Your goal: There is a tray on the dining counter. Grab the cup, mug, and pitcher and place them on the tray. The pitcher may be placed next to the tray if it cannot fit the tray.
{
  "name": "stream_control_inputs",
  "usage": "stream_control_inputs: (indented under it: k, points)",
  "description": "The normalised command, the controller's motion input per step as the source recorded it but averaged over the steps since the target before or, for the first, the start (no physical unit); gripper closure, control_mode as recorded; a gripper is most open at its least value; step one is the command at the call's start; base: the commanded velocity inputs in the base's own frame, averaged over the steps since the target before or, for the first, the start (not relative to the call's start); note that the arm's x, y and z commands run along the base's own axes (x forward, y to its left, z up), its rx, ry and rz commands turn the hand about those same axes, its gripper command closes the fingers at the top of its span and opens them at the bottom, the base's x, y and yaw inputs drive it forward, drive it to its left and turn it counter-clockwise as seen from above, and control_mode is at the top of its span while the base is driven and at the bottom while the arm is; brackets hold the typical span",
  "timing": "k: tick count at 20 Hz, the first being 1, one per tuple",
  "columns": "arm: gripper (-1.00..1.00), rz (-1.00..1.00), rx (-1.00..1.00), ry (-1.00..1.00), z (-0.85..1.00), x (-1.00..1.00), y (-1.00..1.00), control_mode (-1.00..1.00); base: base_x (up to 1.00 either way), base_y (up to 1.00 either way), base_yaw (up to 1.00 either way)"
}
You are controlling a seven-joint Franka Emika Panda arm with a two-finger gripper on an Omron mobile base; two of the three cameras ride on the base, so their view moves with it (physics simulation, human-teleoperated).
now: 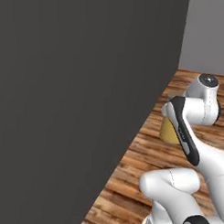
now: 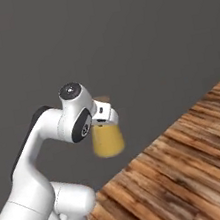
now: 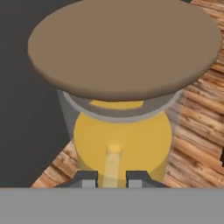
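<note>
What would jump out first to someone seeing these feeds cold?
The orange-yellow pitcher hangs off the floor beneath the gripper, whose fingers pinch a thin yellow handle below its big tan lid. Behind it stands a dark flat wall, with wooden plank floor below.

The place read as a home interior, most likely a kitchen or dining room, though little of it was in sight. A wooden plank floor (image 2: 192, 164) of warm brown boards with visible grain ran across the lower part of both base views. A tall, flat, dark grey panel (image 1: 72, 97) rose straight from the floor, plain and unmarked; whether it was a wall or the side of a cabinet could not be told. Behind it stood a paler grey wall (image 1: 204, 30). The one household item was a yellow-orange pitcher (image 3: 122, 140) with a round tan lid (image 3: 124, 43), ordinary tableware.
</note>
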Motion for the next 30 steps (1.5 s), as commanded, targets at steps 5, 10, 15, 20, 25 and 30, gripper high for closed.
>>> stream_control_inputs:
  k: [5, 10, 15, 20, 25, 30]
  points:
    - [1.0, 0.0, 0.0, 0.0, 0.0, 0.0, 0.0, 1.0, 0.98, 0.12, -0.66]
    - [1.0, 0.0, 0.0, 0.0, 0.0, 0.0, 0.0, 1.0, 0.89, 0.09, -0.65]
    - [1.0, 0.0, 0.0, 0.0, 0.0, 0.0, 0.0, 1.0, 0.99, 0.18, -0.35]
    - [1.0, 0.0, 0.0, 0.0, 0.0, 0.0, 0.0, 1.0, 1.0, 0.44, -0.09]
    - [1.0, 0.0, 0.0, 0.0, 0.0, 0.0, 0.0, 1.0, 1.0, 0.59, -0.12]
    - [1.0, 0.0, 0.0, 0.0, 0.0, 0.0, 0.0, 1.0, 1.0, 0.52, -0.24]
